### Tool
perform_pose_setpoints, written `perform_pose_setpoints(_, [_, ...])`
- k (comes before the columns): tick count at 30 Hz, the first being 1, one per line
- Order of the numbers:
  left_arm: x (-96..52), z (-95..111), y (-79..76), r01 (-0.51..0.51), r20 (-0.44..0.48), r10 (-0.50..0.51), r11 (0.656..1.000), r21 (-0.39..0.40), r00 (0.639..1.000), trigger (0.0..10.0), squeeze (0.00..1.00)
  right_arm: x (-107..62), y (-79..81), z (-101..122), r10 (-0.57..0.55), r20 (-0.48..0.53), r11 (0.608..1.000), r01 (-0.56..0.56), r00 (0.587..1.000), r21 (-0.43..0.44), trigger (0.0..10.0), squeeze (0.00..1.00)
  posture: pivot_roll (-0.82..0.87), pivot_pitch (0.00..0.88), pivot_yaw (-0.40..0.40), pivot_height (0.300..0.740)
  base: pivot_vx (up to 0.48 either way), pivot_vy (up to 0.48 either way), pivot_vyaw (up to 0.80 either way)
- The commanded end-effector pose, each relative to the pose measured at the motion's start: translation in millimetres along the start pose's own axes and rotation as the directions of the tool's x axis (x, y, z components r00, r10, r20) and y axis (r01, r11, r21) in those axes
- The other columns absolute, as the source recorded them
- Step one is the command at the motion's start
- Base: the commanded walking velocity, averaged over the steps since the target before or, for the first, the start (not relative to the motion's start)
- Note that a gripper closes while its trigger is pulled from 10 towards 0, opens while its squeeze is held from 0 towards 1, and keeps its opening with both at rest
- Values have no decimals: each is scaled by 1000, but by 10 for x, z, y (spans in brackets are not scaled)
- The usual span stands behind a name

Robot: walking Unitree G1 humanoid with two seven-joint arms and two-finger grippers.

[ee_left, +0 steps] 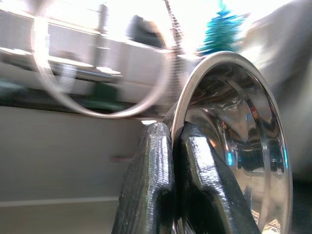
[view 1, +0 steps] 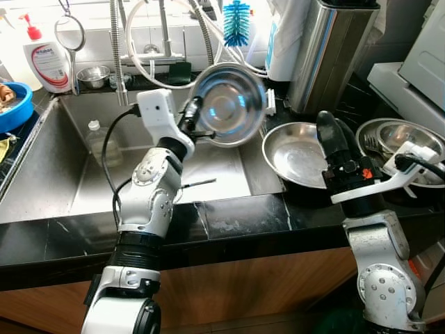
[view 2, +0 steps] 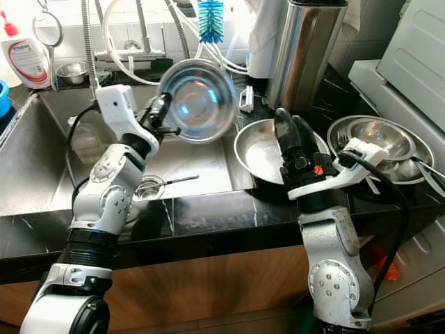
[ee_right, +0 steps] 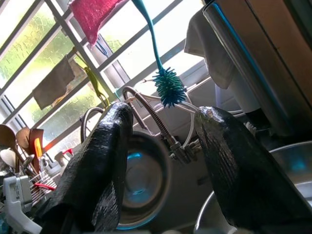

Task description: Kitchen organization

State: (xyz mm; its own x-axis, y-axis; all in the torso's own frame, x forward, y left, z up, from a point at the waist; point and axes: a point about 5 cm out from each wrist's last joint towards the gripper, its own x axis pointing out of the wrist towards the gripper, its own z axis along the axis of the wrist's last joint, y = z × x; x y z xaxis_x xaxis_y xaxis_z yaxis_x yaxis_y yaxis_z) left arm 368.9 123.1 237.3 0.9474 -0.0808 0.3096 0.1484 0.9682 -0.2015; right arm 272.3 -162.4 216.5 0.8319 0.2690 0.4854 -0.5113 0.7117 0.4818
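A shiny steel bowl (view 1: pixel 226 104) hangs tilted on its side above the right edge of the sink (view 1: pixel 69 167). My left gripper (view 1: pixel 189 118) is shut on its rim, and the left wrist view shows both black fingers (ee_left: pixel 156 185) pinching the thin rim of that bowl (ee_left: pixel 239 141). A wide steel bowl (view 1: pixel 295 156) rests on the black counter to the right of the sink. My right gripper (view 1: pixel 335 136) stands open over its near edge, fingers pointing up and holding nothing. A further stack of steel bowls (view 1: pixel 396 139) holding cutlery sits at the far right.
A tall steel canister (view 1: pixel 330 52) stands behind the counter bowl. A teal bottle brush (view 1: pixel 236 21) and faucet hoses hang behind the sink. A clear plastic bottle (view 1: pixel 101 142) and a utensil (view 1: pixel 198 183) lie in the sink. A soap bottle (view 1: pixel 47 59) and a blue bowl (view 1: pixel 14 104) sit at left.
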Motion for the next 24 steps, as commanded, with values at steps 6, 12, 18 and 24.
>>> perform_pose_setpoints(6, [65, 0, 297, -127, 13, 128, 957, 261, 992, 10000, 0, -50, 48, 28, -3, 4, 1000, 3, 1000, -20, 10000, 0, 19, 43, -17, 740, 0, 0, 0])
perform_pose_setpoints(12, [105, -180, 487, -104, -131, 175, 898, 427, 976, 10000, 0, -100, 64, 38, -40, -1, 998, 40, 999, -46, 10000, 0, 18, 43, -15, 740, 0, 0, 0])
perform_pose_setpoints(18, [104, -298, 536, -41, -224, 166, 879, 475, 960, 10000, 0, -148, 24, 80, -112, 8, 989, 112, 994, -93, 10000, 0, 15, 41, -12, 740, 0, 0, 0])
perform_pose_setpoints(24, [102, -388, 480, 2, -277, 134, 897, 441, 951, 10000, 855, -172, -13, 108, -154, 19, 982, 155, 988, -106, 10000, 0, 12, 38, -10, 740, 0, 0, 0])
